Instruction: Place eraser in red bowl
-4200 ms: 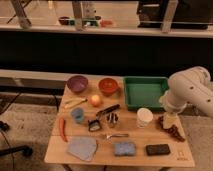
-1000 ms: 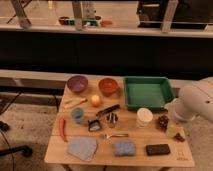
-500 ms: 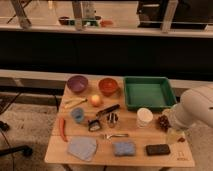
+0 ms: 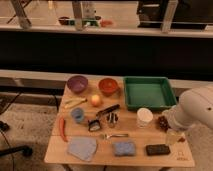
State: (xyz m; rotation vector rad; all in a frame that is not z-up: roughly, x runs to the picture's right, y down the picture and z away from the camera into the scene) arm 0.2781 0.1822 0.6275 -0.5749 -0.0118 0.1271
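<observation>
At the worktop's (image 4: 102, 156) front right, in the single camera view, the eraser (image 4: 157, 149) lies flat and untouched, just right of the blue sponge (image 4: 124, 148). The gripper (image 4: 172, 136) hangs under the white arm (image 4: 197, 112), a little above and to the right of the eraser, spread and holding nothing.

The step in hand looks like the reach for the eraser. Because the block is low and flat, the gripper should come straight down, span its short side and close near the surface, keeping clear of the sponge. The red bowl (image 4: 108, 86) sits at the far edge, between the purple bowl (image 4: 77, 83) and the green tray (image 4: 149, 93). The carry should therefore lift high enough to pass over the white cup (image 4: 144, 116) and the tools in the middle, then release low over the bowl's centre.

No brand, label or writing can be read on anything.
</observation>
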